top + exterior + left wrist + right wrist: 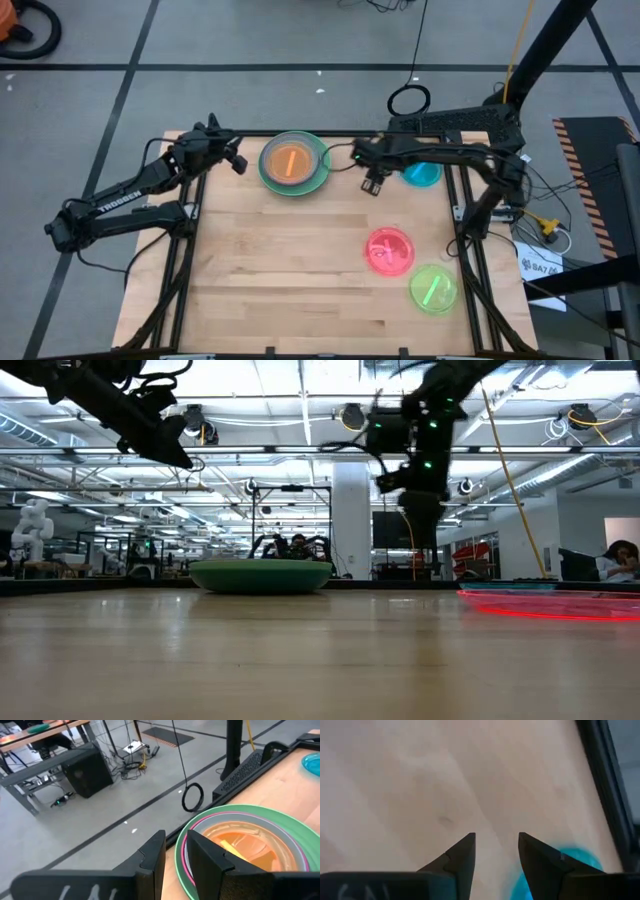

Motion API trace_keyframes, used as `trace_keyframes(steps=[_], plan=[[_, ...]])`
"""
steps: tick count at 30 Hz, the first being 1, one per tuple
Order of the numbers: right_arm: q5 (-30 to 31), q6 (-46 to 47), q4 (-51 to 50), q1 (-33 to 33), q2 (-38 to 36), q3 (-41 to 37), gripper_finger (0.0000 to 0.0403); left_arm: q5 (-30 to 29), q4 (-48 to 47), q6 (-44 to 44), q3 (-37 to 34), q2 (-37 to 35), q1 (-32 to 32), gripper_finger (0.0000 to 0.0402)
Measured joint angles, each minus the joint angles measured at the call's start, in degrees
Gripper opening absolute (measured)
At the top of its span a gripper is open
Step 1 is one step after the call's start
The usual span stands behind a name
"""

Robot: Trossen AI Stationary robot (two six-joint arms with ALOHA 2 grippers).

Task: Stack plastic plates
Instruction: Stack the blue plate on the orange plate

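Observation:
A stack of plates point(293, 163) sits at the table's far edge: a light green plate at the bottom, pink and pale rims above it, a translucent orange plate point(250, 845) on top. A teal plate point(421, 174) lies to the stack's right. A pink plate point(389, 250) and a lime plate point(433, 289) lie nearer, on the right. My left gripper point(240, 163) hovers just left of the stack, open by a narrow gap and empty. My right gripper point(373, 186) hangs above the bare wood between the stack and the teal plate, open and empty.
The table's middle and left half are bare wood point(270, 260). A black frame rail point(250, 767) runs along the far edge behind the stack. A cable loop point(408, 99) lies on the floor beyond it. People sit at desks in the room behind point(620, 560).

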Motion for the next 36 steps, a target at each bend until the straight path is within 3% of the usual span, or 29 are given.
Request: trace_keyframes(steps=[5,8,14,21,36], plan=[[-0.2,7.4,2.9,-6.1,-6.2,-8.6,0.0141,0.0,0.1,0.1,0.0,0.0,-0.7,0.0088],[-4.2,11.2,2.8,-9.7,-7.1,-11.3,0.0141,0.0,0.1,0.1,0.0,0.0,-0.9,0.0088],[-10.5,11.0,4.0,-13.7,-6.5,-13.6,0.0141,0.0,0.1,0.4,0.0,0.0,-0.9,0.0088],[-10.4,11.2,4.6,-15.5,-6.5,-13.7,0.0141,0.0,0.1,0.8,0.0,0.0,-0.9,0.0088],[-10.1,12.7,8.5,-16.9,3.1,-13.5,0.0141,0.0,0.6,4.7,0.0,0.0,-0.9,0.0088]])
